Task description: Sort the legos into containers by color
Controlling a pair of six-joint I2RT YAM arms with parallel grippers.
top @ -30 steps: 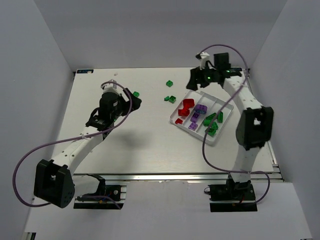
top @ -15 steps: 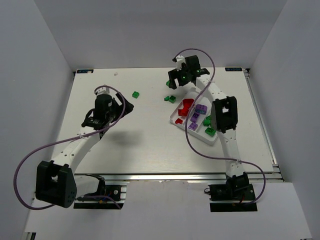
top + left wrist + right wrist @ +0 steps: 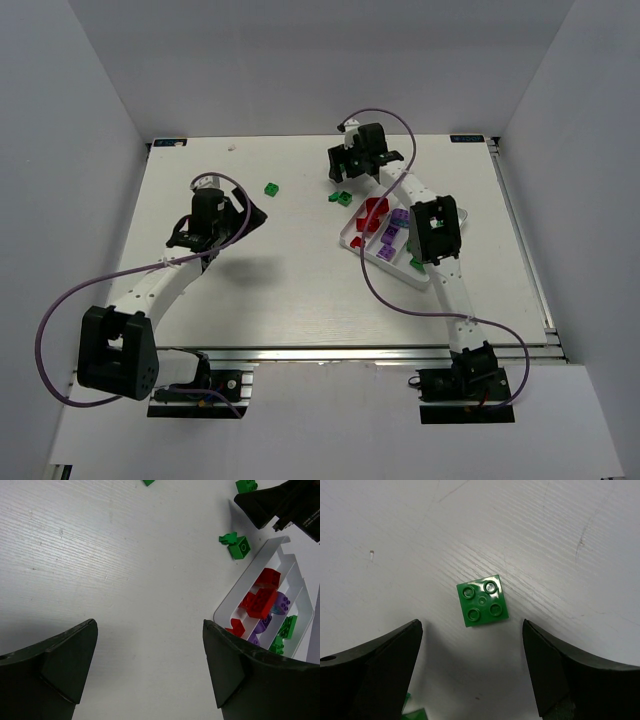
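My right gripper (image 3: 345, 170) is open and hovers over a green four-stud lego (image 3: 483, 601) on the far middle of the table. In the right wrist view the gripper (image 3: 471, 630) has that lego just beyond its gap, apart from both fingers. My left gripper (image 3: 250, 212) is open and empty above bare table, as the left wrist view (image 3: 149, 630) shows. One green lego (image 3: 271, 188) lies beyond it. Two green legos (image 3: 342, 197) lie beside the white tray (image 3: 350, 238). The tray (image 3: 234, 591) holds red legos (image 3: 260, 597), purple legos (image 3: 277, 605) and green legos (image 3: 287, 627) in separate compartments.
The right arm's links cross above the tray and hide much of it in the top view. Grey walls enclose the table on the left, right and far sides. Purple cables loop from both arms.
My right gripper swung left from the tray's far end to above the green lego at the far middle. My left gripper drew back from the green lego near it, which stays on the table.
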